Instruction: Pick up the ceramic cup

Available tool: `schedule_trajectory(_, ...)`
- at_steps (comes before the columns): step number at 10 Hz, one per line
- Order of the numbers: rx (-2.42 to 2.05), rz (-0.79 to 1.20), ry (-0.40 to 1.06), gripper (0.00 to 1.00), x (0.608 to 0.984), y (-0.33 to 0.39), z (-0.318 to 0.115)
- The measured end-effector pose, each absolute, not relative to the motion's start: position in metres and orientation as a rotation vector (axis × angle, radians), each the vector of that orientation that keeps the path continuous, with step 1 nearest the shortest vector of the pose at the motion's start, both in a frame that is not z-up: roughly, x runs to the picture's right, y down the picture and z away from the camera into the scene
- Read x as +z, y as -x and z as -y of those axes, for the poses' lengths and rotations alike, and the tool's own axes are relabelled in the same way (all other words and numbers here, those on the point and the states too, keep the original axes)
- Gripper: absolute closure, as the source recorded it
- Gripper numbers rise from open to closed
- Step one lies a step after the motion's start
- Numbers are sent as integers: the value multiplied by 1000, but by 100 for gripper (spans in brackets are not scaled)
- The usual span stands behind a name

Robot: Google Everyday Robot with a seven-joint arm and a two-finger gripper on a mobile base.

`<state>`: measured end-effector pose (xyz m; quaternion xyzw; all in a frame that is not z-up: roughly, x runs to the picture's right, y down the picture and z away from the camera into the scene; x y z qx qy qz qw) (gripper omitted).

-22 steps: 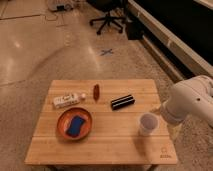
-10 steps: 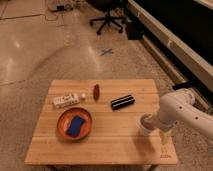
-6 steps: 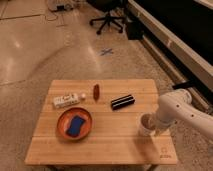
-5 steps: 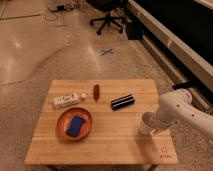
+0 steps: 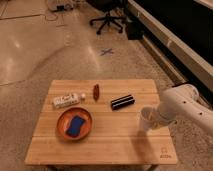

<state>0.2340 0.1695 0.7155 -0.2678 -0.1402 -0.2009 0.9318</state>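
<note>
The ceramic cup [image 5: 145, 119] is small, white and round. It is held just above the right side of the wooden table [image 5: 105, 142]. My white arm reaches in from the right, and my gripper [image 5: 154, 118] is at the cup, right against its right side. The fingers grip the cup's wall at the rim. The orange bowl [image 5: 75, 124] with a blue object inside sits at the left front of the table.
A white tube [image 5: 65, 101], a small reddish-brown item [image 5: 96, 91] and a black bar [image 5: 122, 102] lie on the table's far half. An office chair [image 5: 109, 19] stands on the floor behind. A dark counter runs along the right.
The arm has come down and leftward from above the table's right edge until the gripper is at the cup. The cup has been lifted a little; the other things have stayed put.
</note>
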Motion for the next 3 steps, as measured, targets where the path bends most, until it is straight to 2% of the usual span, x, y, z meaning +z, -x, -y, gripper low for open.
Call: schedule_trajectory(3,-466,319,496,88,687,-219,-154)
